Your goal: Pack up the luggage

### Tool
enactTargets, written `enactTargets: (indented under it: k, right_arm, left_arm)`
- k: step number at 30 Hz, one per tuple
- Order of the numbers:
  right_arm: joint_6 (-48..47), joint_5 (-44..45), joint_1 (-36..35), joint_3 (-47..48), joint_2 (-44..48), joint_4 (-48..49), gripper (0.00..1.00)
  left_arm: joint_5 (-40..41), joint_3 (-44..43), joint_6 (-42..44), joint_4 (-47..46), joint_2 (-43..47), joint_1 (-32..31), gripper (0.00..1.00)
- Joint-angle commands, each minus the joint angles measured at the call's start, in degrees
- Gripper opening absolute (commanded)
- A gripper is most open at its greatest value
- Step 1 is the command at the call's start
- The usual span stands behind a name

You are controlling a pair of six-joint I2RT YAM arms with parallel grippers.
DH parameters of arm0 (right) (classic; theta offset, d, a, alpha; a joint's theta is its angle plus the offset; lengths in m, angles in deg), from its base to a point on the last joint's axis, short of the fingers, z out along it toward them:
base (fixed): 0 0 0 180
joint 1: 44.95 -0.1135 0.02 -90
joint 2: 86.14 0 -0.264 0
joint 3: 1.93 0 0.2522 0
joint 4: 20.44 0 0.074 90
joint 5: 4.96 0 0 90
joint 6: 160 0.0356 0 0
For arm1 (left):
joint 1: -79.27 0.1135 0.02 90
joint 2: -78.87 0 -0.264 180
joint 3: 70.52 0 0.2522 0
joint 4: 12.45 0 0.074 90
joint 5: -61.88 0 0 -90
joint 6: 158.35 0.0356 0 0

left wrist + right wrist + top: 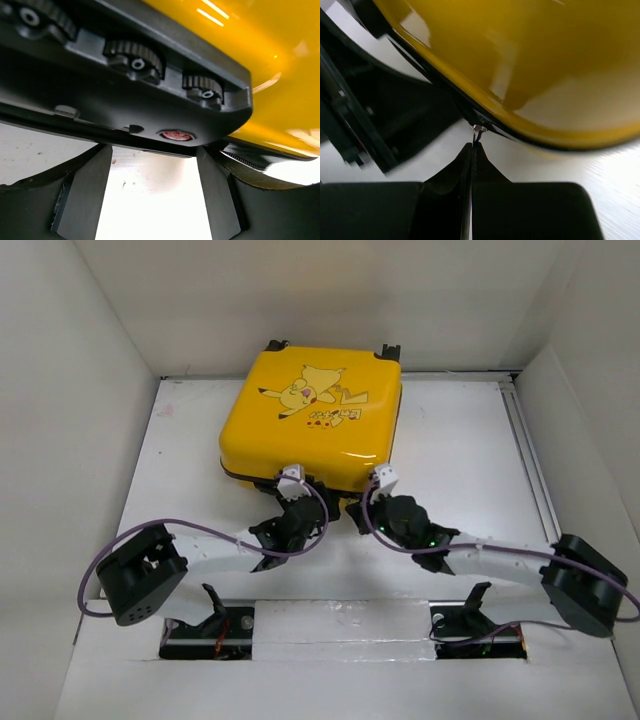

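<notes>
From above, you see the luggage (pixel 310 420) lying flat and closed at the 12 o'clock end of the white surface (pixel 450 440), cartoon print facing up and its small black wheels at the far edge. Both arms reach in to its 6 o'clock edge. The left tool (pixel 297 490) sits at about 7 o'clock on the shell and the right tool (pixel 365 502) just beside it at about 5 o'clock. Neither tool's state can be read from this height.

At the left wrist, you have the left tool (pixel 150 190) released: its two dark fingers (pixel 82 200) stand well apart with bare white surface (pixel 150 210) showing between them. Just past the tips, toward 12 o'clock, a black lock panel (pixel 150 100) crosses the view, carrying three toothed dials (pixel 135 57) and a small red button (pixel 175 135). The yellow shell of the luggage (pixel 260 40) fills the 1 o'clock corner, and a strip of black zipper (pixel 250 157) runs at 3 o'clock.

At the right wrist, you have the right tool (pixel 471 150) clenched, tips pressed together on the thin tab of a small silver zipper pull (pixel 479 129) hanging from the black seam. The luggage (pixel 520 60) curves across from 11 to 3 o'clock. White surface (pixel 600 180) lies at 4 o'clock, and a dark blurred shape (pixel 395 115) at 9 o'clock is too unclear to name.
</notes>
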Motion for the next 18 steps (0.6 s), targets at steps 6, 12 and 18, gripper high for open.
enactTargets:
  k: [6,12,18]
  right_arm:
    - [5.9,4.3,-5.7,9.6,-12.3,4.6,0.0]
    - [4.7,4.1,-5.7,5.9,-10.4,4.1,0.0]
    - [4.2,2.2,-5.7,5.3,-10.4,4.1,0.0]
  left_arm:
    - [-1.6,-1.6,2.2,-4.0,3.4,1.2,0.62]
    - [6.4,10.4,1.4,2.0,31.4,0.7,0.64]
    - [12.1,-0.8,6.8,7.0,36.3,10.0,0.71]
